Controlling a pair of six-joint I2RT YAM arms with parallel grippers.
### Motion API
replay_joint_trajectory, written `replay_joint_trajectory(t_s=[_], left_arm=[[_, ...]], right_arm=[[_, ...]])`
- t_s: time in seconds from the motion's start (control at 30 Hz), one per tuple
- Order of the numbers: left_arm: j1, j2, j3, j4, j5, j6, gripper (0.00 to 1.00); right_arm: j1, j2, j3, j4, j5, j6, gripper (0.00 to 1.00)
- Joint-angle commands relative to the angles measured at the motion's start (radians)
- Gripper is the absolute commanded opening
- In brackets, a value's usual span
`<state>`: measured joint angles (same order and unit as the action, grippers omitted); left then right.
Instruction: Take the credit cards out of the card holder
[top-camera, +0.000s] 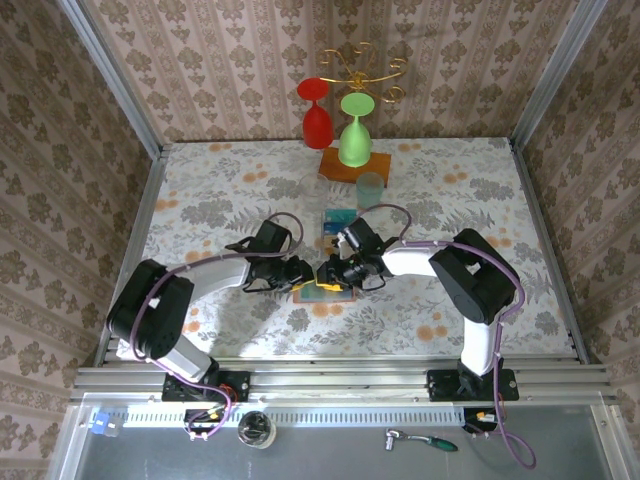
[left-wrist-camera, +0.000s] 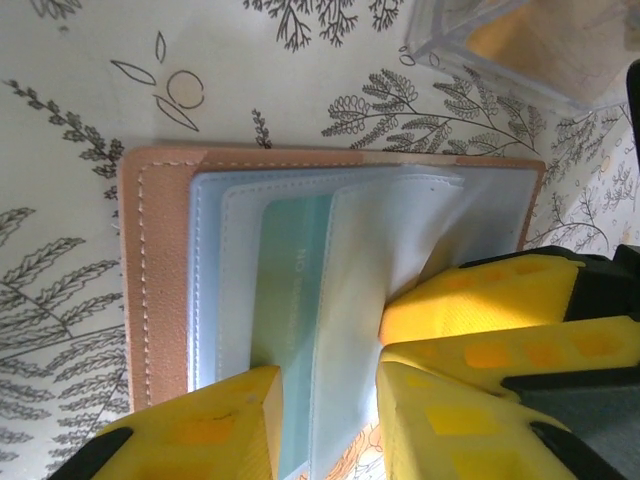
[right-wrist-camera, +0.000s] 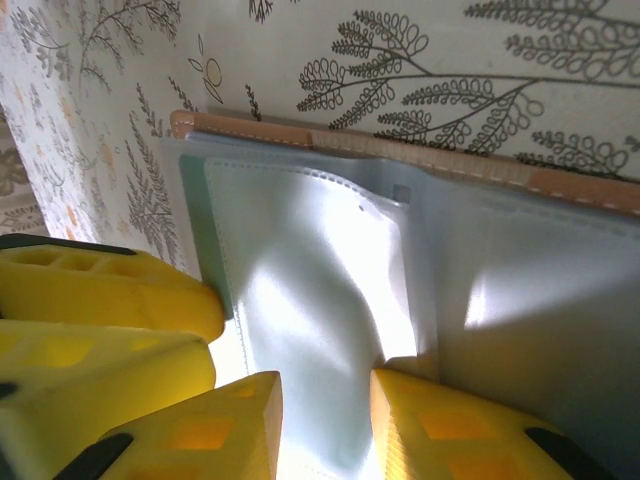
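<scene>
The card holder (top-camera: 326, 291) lies open on the floral table between both arms. Its tan leather rim (left-wrist-camera: 160, 280) frames grey-blue pocket panels. One teal credit card (left-wrist-camera: 290, 300) sits inside a pocket, partly covered by the translucent panel. My left gripper (left-wrist-camera: 330, 412) stands over the holder's near edge, jaws apart, with the card's edge and a pocket panel in the gap. My right gripper (right-wrist-camera: 325, 415) comes from the opposite side, jaws apart over a bulging pocket panel of the holder (right-wrist-camera: 420, 160). The two grippers' yellow fingers (left-wrist-camera: 480, 300) nearly touch each other. Teal, blue and orange cards (top-camera: 337, 221) lie in a clear container behind the holder.
Behind the holder stand a clear glass (top-camera: 313, 186) and a teal glass (top-camera: 370, 188). Further back, a red goblet (top-camera: 316, 118) and a green goblet (top-camera: 355, 135) hang upside down from a gold rack above an orange-brown block (top-camera: 335, 166). A clear container (left-wrist-camera: 510, 40) lies just past the holder.
</scene>
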<state>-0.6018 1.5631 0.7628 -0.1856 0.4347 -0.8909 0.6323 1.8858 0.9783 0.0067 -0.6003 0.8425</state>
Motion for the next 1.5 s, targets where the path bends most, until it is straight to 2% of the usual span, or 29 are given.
replay_joint_trajectory(t_s=[0.0, 0.23, 0.6, 0.77, 0.93, 1.3, 1.47], left_arm=[[-0.004, 0.017, 0.010, 0.023, 0.016, -0.016, 0.30], [-0.006, 0.049, 0.003, 0.068, 0.030, -0.032, 0.26], [-0.004, 0.047, 0.016, 0.076, 0.039, -0.035, 0.15], [-0.006, 0.031, 0.031, 0.056, 0.034, -0.032, 0.15], [-0.019, 0.013, 0.085, -0.032, -0.001, 0.007, 0.17], [-0.051, 0.040, 0.129, 0.005, 0.007, -0.025, 0.18], [-0.080, 0.070, 0.140, 0.046, 0.011, -0.056, 0.23]], right_arm=[[-0.011, 0.002, -0.019, 0.020, -0.024, 0.026, 0.32], [-0.017, -0.004, -0.026, 0.020, -0.030, 0.026, 0.31], [-0.017, -0.031, -0.023, 0.020, -0.041, 0.033, 0.31], [-0.017, -0.082, -0.002, -0.040, -0.011, 0.009, 0.31], [-0.019, -0.132, 0.032, -0.141, 0.036, -0.041, 0.31], [-0.064, -0.237, 0.052, -0.266, 0.087, -0.103, 0.31], [-0.093, -0.289, 0.047, -0.304, 0.096, -0.127, 0.31]])
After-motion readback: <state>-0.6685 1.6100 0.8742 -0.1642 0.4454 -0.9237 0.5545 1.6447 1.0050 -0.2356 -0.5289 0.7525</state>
